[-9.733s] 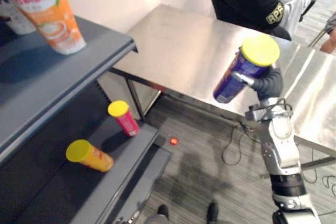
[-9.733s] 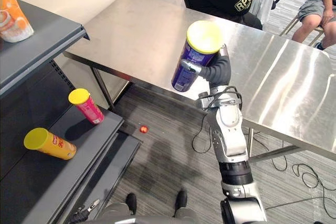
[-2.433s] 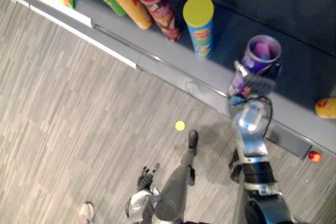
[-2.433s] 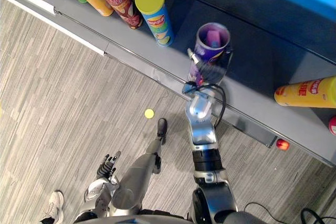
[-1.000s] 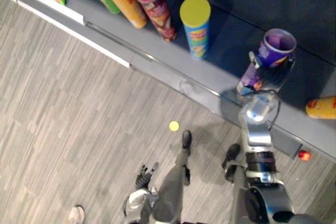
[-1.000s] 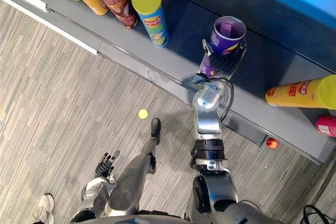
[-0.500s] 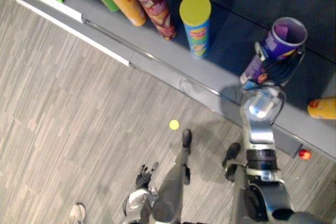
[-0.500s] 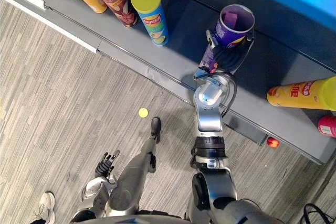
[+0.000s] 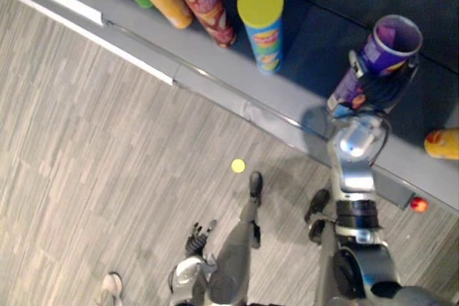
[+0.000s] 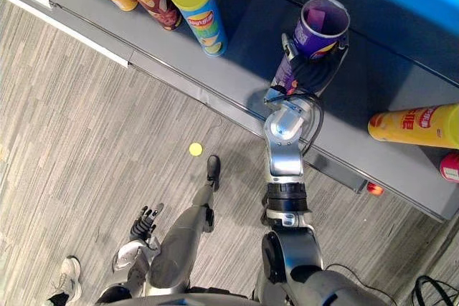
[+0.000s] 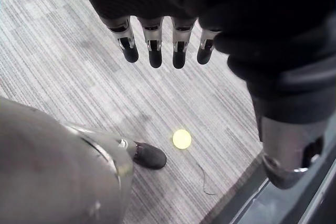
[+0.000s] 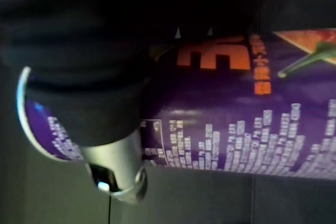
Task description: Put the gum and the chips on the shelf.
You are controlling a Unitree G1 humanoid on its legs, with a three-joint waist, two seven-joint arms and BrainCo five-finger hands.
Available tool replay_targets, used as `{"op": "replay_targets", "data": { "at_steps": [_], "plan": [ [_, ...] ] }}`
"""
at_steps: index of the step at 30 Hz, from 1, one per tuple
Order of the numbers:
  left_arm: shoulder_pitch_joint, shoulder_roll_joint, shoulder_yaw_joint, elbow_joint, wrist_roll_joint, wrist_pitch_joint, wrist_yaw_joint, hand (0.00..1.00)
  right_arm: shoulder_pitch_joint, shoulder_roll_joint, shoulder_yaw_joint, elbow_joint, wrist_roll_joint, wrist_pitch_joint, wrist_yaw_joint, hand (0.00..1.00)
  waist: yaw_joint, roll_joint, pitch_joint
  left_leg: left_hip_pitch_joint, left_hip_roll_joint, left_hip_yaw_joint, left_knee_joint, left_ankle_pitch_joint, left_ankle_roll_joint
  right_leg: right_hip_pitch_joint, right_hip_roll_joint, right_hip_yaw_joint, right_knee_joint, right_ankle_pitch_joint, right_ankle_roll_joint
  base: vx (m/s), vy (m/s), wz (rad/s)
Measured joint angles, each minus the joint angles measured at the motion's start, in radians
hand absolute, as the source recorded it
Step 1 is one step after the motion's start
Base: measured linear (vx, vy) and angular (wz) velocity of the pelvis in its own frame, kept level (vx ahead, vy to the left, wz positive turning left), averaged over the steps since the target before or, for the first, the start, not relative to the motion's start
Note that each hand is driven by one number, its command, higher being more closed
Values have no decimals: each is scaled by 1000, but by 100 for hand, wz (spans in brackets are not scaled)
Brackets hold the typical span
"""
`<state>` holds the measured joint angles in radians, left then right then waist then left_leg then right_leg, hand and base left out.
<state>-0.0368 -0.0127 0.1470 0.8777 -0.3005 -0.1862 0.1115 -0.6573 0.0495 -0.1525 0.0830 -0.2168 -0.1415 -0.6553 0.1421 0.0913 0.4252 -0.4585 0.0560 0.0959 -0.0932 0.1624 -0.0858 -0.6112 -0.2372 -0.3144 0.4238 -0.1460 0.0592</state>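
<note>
Right hand [image 10: 307, 77] grips the purple cylindrical chips can [image 10: 315, 39], tilted on the grey metal shelf [image 10: 240, 80], right of a yellow-lidded blue can [image 10: 198, 6]; can base hidden. Left hand [image 11: 155, 35] hangs low near the floor, fingers relaxed.

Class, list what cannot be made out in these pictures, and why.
- Purple chips can base: behind the right hand, eye views; resting on the shelf or not, unclear.
- Its contents: too small, right eye view.
- Yellow can: cut by the right edge.
</note>
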Motion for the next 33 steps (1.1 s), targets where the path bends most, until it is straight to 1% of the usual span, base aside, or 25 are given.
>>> {"op": "replay_targets", "data": {
  "at_steps": [5, 6, 11, 16, 22, 26, 27, 28, 29, 30, 31, 33],
  "plan": [
    [0, 0, 0, -1, -2, -2, -1, 0, -3, 0, 0, 0, -1, -12, -12, 100, 0, 0, 0, -9, -4, 2, 0, -1, -1, -16, -8, -1, 16, -4, -5, 0, 0, 0],
    [0, 0, 0, -1, -2, -2, -1, 0, -4, 0, 1, 0, -1, -14, -12, 0, 0, 0, 0, -10, -4, 3, 0, -1, -1, -19, -8, 0, 16, -5, -6, 0, 0, 0],
    [0, -2, 0, -1, -2, -2, -2, 0, 13, 0, 1, 42, 0, -11, -10, 0, 1, 0, 0, -7, -4, 3, 0, -1, -1, -16, -8, -1, 17, -5, -6, 0, 0, 0],
    [0, -5, 0, 0, -2, -1, -2, 0, 77, 6, 13, 50, 0, -9, -7, 0, 0, 0, 0, 5, -4, 6, 0, 0, -1, -5, -8, -1, 17, -5, -6, 0, 0, 0],
    [-1, -7, 13, 1, -1, 2, -5, 0, 188, 5, 94, 49, 0, -10, 43, 0, -4, 0, 0, 49, 1, 11, 0, -11, -13, 46, -3, -4, -4, -4, -6, -1, -2, -1],
    [-1, -16, 30, 6, 2, 15, -6, 0, 275, 7, 143, 48, 0, -10, 87, 0, -6, -3, -1, 89, 10, 14, 0, -11, -8, 93, 8, -8, -18, -4, -6, 17, -13, -2],
    [-1, -16, 33, 11, 4, 15, -7, 0, 287, 8, 147, 48, 0, -10, 96, 0, -8, -7, -3, 97, 12, 15, 0, -12, -8, 100, 10, -7, -21, -4, -6, 36, -20, -7],
    [-1, -14, 40, 22, 9, 16, -7, 0, 299, 8, 156, 48, 0, -11, 102, 0, -19, -17, -8, 106, 16, 22, 0, -14, -7, 111, 14, -6, -26, -4, -6, 31, -15, -8],
    [-1, -11, 44, 28, 9, 18, -7, 0, 305, 8, 160, 48, 0, -12, 103, 0, -23, -23, -12, 108, 17, 24, 0, -15, -7, 113, 16, -5, -29, -4, -6, 24, -11, -9],
    [-1, -7, 48, 32, 9, 21, -7, 0, 310, 9, 164, 48, 1, -13, 106, 0, -26, -29, -15, 112, 19, 27, 0, -16, -8, 116, 18, -4, -31, -4, -6, 46, -20, -11],
    [-1, 3, 49, 41, 10, 23, -7, 0, 325, 11, 162, 48, 2, -15, 114, 0, -31, -41, -21, 122, 25, 30, 0, -19, -8, 129, 27, -3, -42, -2, -4, 51, -21, -12],
    [-1, 8, 49, 48, 13, 23, -7, 0, 344, 9, 161, 50, 3, -15, 121, 0, -31, -51, -27, 136, 30, 31, 0, -21, -12, 147, 34, -5, -52, -2, -4, 56, -19, -6]
  ]
}}
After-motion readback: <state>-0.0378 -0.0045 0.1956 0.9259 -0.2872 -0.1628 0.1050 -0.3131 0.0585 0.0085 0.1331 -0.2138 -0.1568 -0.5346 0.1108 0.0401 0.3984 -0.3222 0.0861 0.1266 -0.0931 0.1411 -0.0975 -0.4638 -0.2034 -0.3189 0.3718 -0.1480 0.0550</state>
